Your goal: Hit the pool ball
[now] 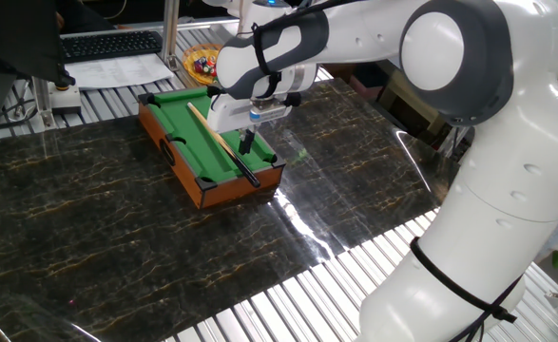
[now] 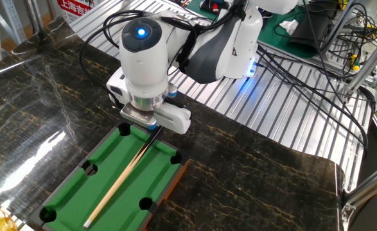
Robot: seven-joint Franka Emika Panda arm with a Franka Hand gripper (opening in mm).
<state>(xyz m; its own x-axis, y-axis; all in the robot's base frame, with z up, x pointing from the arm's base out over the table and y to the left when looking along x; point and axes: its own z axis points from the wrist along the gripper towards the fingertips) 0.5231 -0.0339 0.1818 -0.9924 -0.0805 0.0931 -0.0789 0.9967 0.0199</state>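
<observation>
Your gripper (image 1: 247, 142) hangs over one end of the miniature pool table (image 1: 179, 152), jaws still open but closing on the dark butt of the cue stick (image 2: 121, 181). From the jaws the stick runs lengthwise along the green felt (light wood shaft, dark handle) toward the far end. The pool ball cannot be made out on the felt in either view; you can't tell where it sits. Beyond the pool table, away from the jaws, a bowl of coloured balls (image 1: 201, 63) rests on the worktop (image 1: 88, 237).

Matt green felt lines the wooden pool table (image 1: 185, 180); the cue stick (image 2: 119, 181) is pale wood; the tabletop (image 1: 88, 237) is glossy dark marble-look.
</observation>
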